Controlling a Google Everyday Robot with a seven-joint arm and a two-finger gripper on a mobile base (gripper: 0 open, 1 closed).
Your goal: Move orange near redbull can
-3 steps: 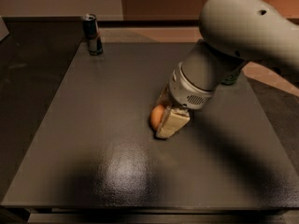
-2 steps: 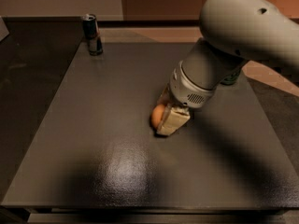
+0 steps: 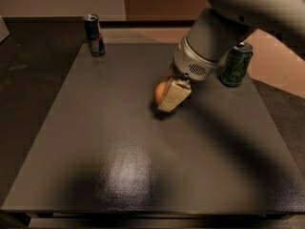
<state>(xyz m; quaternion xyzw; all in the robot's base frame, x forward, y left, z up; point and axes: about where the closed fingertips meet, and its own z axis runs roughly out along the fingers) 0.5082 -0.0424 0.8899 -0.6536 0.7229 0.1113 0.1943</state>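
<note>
The orange (image 3: 160,90) is in the middle of the dark table, clamped in my gripper (image 3: 167,101). One cream finger (image 3: 175,94) covers the orange's right side and the other finger is hidden behind it. The gripper holds the orange low over the table, with a shadow just beneath. The redbull can (image 3: 94,35), slim and blue and silver, stands upright at the table's far left corner, well apart from the orange and up-left of it.
A wider dark green can (image 3: 236,64) stands upright at the far right, just behind my arm (image 3: 209,37). The dark table (image 3: 143,175) has its front edge near the bottom of the view and a darker surface to its left.
My gripper has moved with the orange away from the front edge, toward the back of the table. The arm has shifted, and the green can now shows beside it.
</note>
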